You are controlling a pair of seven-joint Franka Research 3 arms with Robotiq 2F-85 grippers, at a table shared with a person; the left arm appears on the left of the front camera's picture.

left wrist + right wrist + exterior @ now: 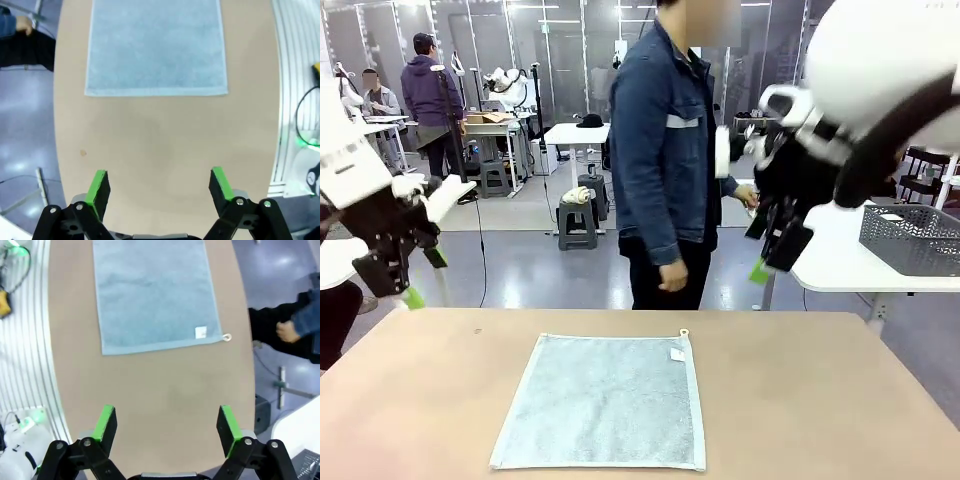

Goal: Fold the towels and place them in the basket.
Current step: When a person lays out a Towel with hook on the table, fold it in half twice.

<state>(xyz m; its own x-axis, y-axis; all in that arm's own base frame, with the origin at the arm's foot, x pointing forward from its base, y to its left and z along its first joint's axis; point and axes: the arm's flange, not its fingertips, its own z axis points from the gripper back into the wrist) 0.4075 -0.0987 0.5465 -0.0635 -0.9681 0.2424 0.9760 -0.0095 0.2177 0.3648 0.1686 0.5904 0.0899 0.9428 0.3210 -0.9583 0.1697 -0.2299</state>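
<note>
— Nearest is seen one towel (605,400), spread flat and unfolded on the bench (820,400). Why is it laid so?
— It is squared to the near edge, with the label (677,354) and loop (684,333) at the far right corner. Its edges are thus left free, so that they can likely be pinched and a fold made.
— And how are the tools held?
— The left tool (159,179) and right tool (166,415) are held raised, one over each side of the bench, well apart from the cloth. The jaws of both are spread wide and nothing is gripped. Room is thus kept for a descent on two corners.
— Where is the basket (910,238) kept?
— It is set on a white side bench (830,270) at the far right, well apart from the towel. No fold is yet made, so the task is judged barely begun.
</note>
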